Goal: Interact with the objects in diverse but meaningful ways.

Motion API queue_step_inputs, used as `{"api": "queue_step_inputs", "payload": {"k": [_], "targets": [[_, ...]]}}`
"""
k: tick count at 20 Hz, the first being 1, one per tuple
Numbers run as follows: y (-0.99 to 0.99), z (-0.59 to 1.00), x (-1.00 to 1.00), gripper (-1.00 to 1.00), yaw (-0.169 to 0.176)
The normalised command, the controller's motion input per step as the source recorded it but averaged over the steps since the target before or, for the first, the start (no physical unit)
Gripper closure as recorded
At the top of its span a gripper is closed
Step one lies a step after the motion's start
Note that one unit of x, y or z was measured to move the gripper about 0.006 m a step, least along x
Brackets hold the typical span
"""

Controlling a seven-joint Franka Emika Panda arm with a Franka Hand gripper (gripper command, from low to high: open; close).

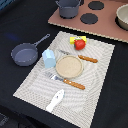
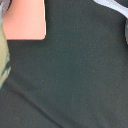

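no object is being held or approached yet; the gripper is outside the exterior view, and it is open. the red tomato [image 1: 80, 44] is resting touching the yellow packet [image 1: 75, 39], the blue cup [image 1: 48, 58] beside the frying pan [image 1: 25, 54]. next move is calling for choosing one and descending.
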Motion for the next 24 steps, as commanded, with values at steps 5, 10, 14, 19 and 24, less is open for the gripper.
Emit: {"api": "queue_step_inputs", "payload": {"k": [5, 10, 14, 19, 24], "targets": [[-0.01, -0.10, 0.05, -1.00, 0.000], [-0.01, -0.11, 0.27, -1.00, -0.001], [0.06, -0.11, 0.26, -1.00, -0.006], [0.27, -0.01, 0.38, -1.00, -0.014], [0.38, -0.01, 0.35, -1.00, -0.021]]}}
